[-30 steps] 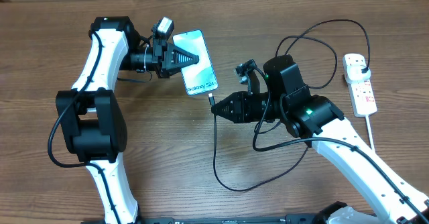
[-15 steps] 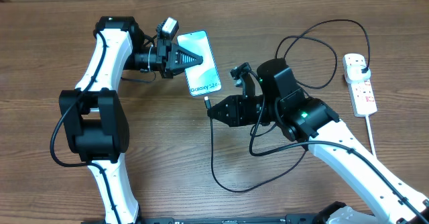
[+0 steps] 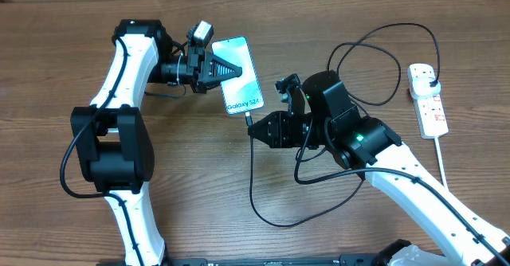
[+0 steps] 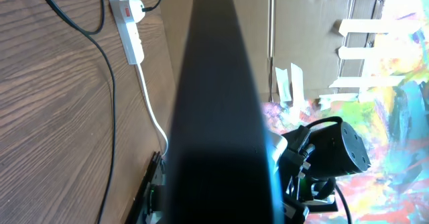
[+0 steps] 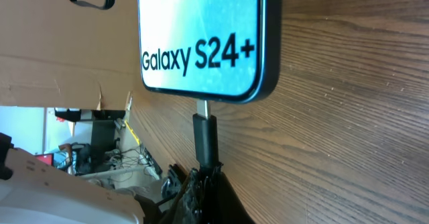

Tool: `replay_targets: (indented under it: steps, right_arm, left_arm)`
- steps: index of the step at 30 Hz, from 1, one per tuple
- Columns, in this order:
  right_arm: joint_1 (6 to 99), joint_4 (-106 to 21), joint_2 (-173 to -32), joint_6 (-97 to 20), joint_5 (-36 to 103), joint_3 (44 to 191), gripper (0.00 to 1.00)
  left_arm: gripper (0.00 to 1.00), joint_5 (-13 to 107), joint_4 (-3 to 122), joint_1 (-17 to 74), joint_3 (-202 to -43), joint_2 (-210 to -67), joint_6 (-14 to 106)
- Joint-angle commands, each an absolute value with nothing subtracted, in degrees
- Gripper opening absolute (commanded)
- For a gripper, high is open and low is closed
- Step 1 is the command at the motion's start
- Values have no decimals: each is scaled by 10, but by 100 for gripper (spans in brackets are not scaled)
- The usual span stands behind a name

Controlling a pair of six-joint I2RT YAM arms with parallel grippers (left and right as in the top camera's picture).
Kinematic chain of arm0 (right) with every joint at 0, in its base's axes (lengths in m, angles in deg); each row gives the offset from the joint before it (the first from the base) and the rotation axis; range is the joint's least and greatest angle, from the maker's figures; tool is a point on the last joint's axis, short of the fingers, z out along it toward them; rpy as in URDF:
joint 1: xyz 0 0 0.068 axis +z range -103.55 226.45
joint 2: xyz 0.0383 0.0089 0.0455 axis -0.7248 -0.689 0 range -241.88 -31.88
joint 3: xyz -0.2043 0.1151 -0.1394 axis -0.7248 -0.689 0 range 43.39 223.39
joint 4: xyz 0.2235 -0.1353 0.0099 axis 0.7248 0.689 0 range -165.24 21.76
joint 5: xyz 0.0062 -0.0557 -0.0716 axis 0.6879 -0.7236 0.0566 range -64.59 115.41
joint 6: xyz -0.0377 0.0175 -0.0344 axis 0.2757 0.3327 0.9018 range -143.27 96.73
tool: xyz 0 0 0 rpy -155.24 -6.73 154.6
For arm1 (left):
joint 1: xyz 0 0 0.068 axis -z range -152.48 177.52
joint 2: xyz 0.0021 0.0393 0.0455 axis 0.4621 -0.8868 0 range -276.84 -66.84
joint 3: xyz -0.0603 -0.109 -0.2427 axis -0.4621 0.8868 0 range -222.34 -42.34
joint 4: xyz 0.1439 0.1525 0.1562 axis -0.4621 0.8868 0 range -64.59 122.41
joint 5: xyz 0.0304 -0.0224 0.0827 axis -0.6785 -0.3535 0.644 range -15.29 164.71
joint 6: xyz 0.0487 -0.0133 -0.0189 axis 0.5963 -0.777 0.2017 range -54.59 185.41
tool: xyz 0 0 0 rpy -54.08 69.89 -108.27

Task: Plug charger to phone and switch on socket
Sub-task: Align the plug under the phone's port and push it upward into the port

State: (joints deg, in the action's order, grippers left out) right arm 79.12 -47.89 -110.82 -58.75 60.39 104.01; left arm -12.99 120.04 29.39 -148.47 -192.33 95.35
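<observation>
The phone [image 3: 240, 75] with its light blue "Galaxy S24+" screen is above the table, held at its upper left by my left gripper [image 3: 225, 69], which is shut on it. In the left wrist view the phone's dark edge [image 4: 218, 117] fills the middle. My right gripper [image 3: 255, 128] is shut on the charger's black connector [image 5: 204, 140], whose metal tip sits at the port in the phone's lower edge [image 5: 201, 93]. The charger's black cable [image 3: 253, 194] loops over the table to a white plug [image 3: 430, 80] in the white socket strip [image 3: 429, 103].
The socket's thick white cord [image 3: 441, 150] runs toward the table's near right. The black cable makes further loops [image 3: 374, 51] behind my right arm. The strip also shows in the left wrist view [image 4: 127, 16].
My right gripper has moved left and up with the connector, bringing its tip up to the phone's lower edge. The left gripper shifted slightly with the phone, then held still.
</observation>
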Motion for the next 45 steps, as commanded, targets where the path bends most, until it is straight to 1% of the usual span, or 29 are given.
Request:
replay_targets:
  steps: [1, 27, 45]
  right_arm:
    - [792, -491, -1104, -593, 595, 1037, 4]
    - [791, -495, -1104, -593, 597, 1037, 4]
    - [762, -483, -1104, -593, 598, 1037, 4]
  left_arm:
    - [4, -158, 1197, 295, -1490, -1918, 950]
    - [4, -147, 1192, 310, -1490, -1918, 956]
    - [4, -147, 1192, 309, -1490, -1918, 956]
